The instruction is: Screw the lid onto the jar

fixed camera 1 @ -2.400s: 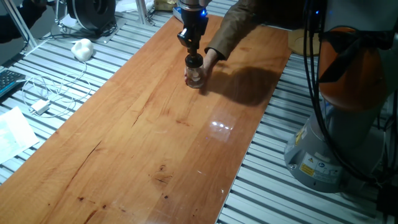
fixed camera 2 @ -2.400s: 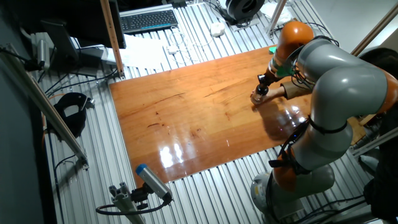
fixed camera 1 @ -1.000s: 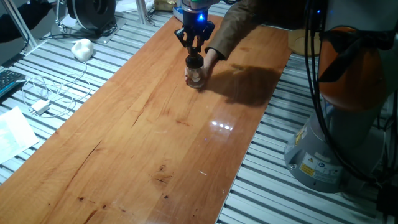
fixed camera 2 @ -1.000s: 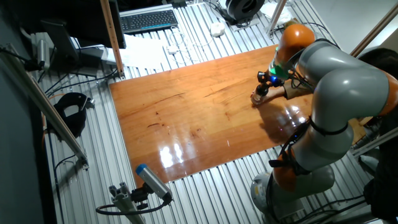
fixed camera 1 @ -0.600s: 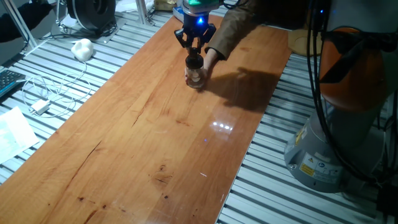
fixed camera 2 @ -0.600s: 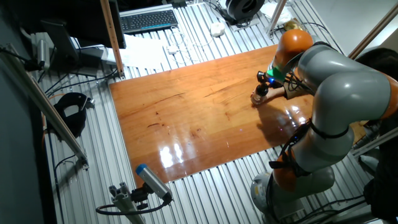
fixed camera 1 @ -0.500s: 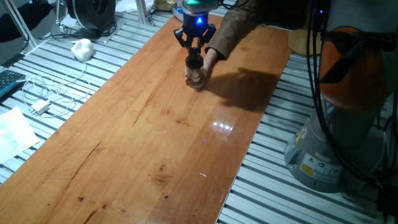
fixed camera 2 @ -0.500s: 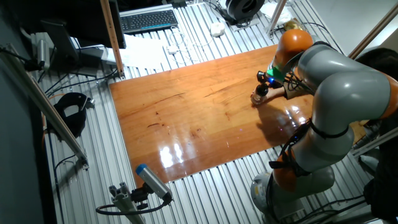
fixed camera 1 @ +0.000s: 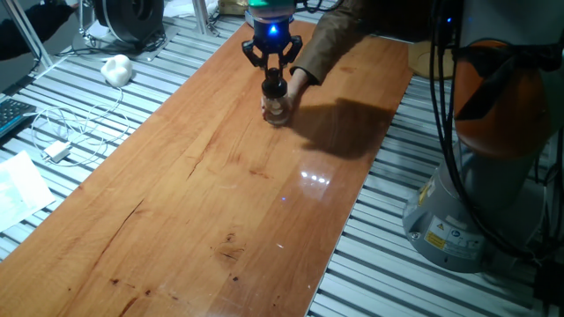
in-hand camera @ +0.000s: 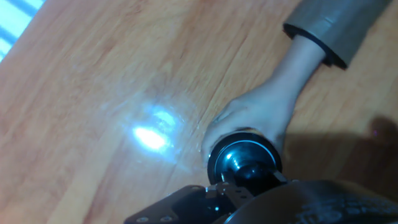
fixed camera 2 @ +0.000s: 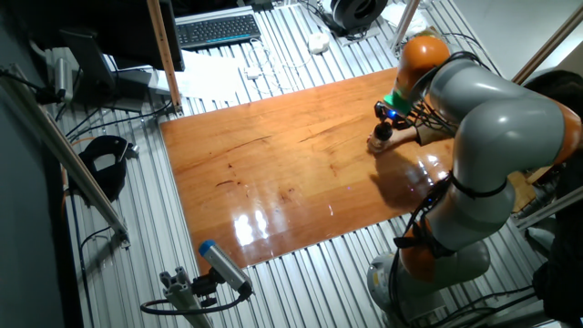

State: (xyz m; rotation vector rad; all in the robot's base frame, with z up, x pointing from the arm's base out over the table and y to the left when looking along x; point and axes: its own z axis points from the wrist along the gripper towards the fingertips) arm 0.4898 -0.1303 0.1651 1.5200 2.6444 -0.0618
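One fixed view: my gripper [fixed camera 1: 272,64] hangs partly open around the knob of the lid [fixed camera 1: 275,87] on the jar [fixed camera 1: 276,107] (a person's hand [in-hand camera: 256,115] steadies it), knob axis upright.

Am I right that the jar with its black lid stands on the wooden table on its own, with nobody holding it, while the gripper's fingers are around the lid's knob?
Not quite: a person's hand grips the jar from the far side, as the hand view shows. The rest holds: the lid is on the jar, on the wooden table, with the gripper's fingers around the lid's knob.

Wood table [fixed camera 1: 220,176] w/ glare, slatted metal surround [fixed camera 1: 79,97].
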